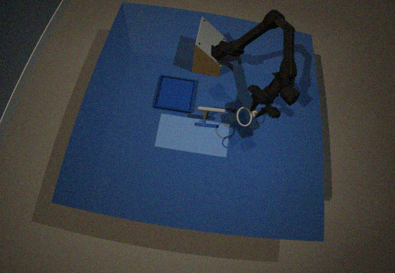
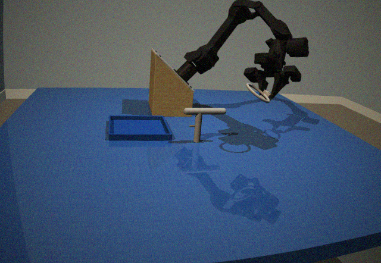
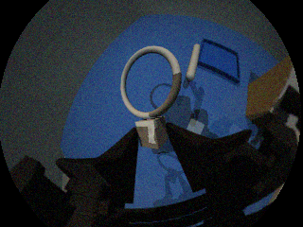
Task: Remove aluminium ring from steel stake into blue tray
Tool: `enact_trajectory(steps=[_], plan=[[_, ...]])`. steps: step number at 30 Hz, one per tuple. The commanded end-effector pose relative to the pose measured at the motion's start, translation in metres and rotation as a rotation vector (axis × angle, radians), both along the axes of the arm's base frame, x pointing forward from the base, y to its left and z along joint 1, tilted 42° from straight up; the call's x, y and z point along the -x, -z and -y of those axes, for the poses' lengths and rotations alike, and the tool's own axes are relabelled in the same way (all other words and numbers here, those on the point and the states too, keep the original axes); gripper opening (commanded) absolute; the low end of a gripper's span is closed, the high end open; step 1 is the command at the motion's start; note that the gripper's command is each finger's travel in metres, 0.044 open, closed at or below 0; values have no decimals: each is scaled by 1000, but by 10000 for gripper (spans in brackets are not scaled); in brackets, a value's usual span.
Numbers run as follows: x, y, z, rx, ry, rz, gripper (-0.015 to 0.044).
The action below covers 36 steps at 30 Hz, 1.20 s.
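The aluminium ring [image 1: 237, 117] [image 2: 266, 100] [image 3: 152, 48] is off the stake, held in the air and tilted, right of the stake in the top and exterior views. My gripper [image 1: 254, 112] [image 2: 266, 93] [image 3: 151, 128] is shut on its welded tab [image 3: 151, 134], and the hoop sticks out beyond the fingertips. The steel stake [image 1: 206, 115] [image 2: 197, 129] stands upright with nothing around its foot; its cross-bar [image 1: 211, 109] [image 2: 204, 110] [image 3: 193, 61] lies level on top. The blue tray [image 1: 175, 94] [image 2: 140, 137] [image 3: 219, 59] is empty, left of the stake in the top and exterior views.
The arm's wooden wedge base [image 1: 206, 63] [image 2: 172, 92] [image 3: 269, 90] stands behind the tray and stake in the exterior view. A short side peg [image 2: 191, 126] sticks out left from the stake below the cross-bar. A pale patch of light [image 1: 191, 139] lies on the table in the top view.
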<state>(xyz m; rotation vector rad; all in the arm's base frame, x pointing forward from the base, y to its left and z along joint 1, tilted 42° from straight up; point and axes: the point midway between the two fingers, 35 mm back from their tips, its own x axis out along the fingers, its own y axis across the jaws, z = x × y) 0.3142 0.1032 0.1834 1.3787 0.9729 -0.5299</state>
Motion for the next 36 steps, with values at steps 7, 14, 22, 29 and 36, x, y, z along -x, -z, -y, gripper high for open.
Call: enact_trajectory(steps=[7,14,22,29,36], plan=[[6,-15,-9,-96,154,9,0],[10,-22,-17,-169,253,6,0],[16,-30,-25,-258,364,1,0],[21,-38,-32,-340,459,-4,0],[27,-45,-39,-427,552,-11,0]])
